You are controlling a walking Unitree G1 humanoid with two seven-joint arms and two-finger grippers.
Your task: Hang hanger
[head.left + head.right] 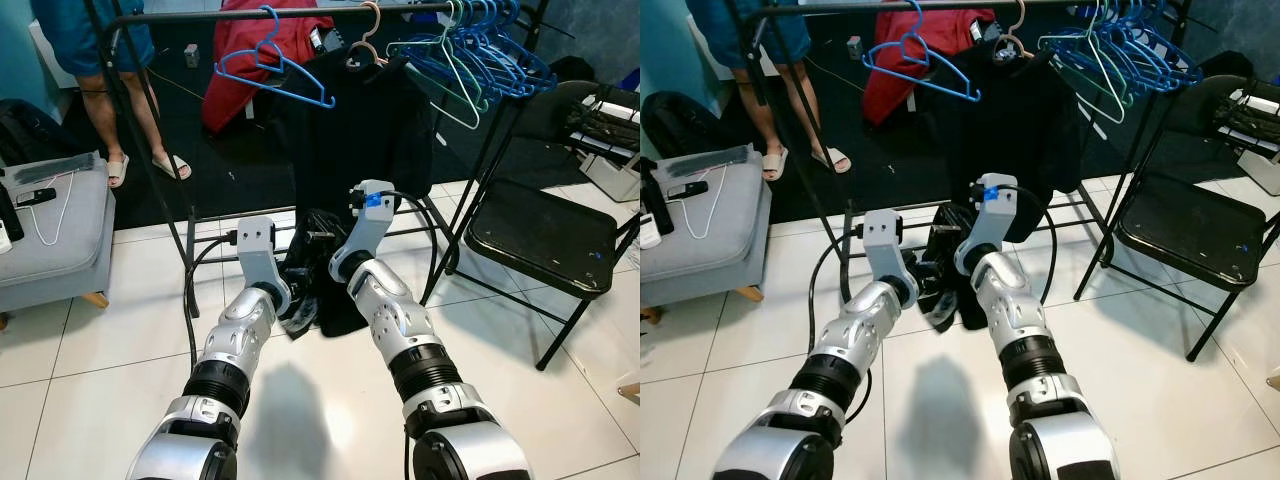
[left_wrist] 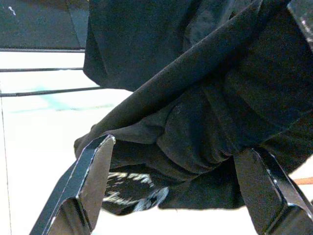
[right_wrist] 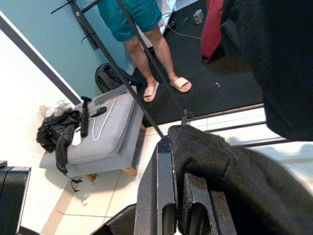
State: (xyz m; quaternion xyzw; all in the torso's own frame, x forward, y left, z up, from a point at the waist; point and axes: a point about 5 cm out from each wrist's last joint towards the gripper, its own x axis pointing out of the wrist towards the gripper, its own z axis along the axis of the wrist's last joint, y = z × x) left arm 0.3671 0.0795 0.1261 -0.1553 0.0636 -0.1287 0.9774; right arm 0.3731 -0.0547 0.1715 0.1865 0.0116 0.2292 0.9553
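So there's a black metal clothes rack (image 1: 150, 150) across the back, with a black garment (image 1: 365, 125) already hung from its top rail on a pale pinkish hanger (image 1: 366, 40), hem hanging clear above the white tiled floor (image 1: 100, 370). To the robot's right sits a black folding chair (image 1: 545, 240); to its left, a grey cushioned stool (image 1: 55, 235), and a person (image 1: 110, 60) in sandals stands behind the rack. A loose blue plastic hanger (image 1: 272, 68) hangs tilted on the rail, plus a bunch of blue and teal hangers (image 1: 485, 50) further along. Down low, the right gripper (image 3: 178, 196) has its fingers pinched tight on a fold of another black garment's fabric. The left gripper (image 2: 171, 181) is spread wide, with bunched cloth sitting between its fingers (image 2: 90, 176).
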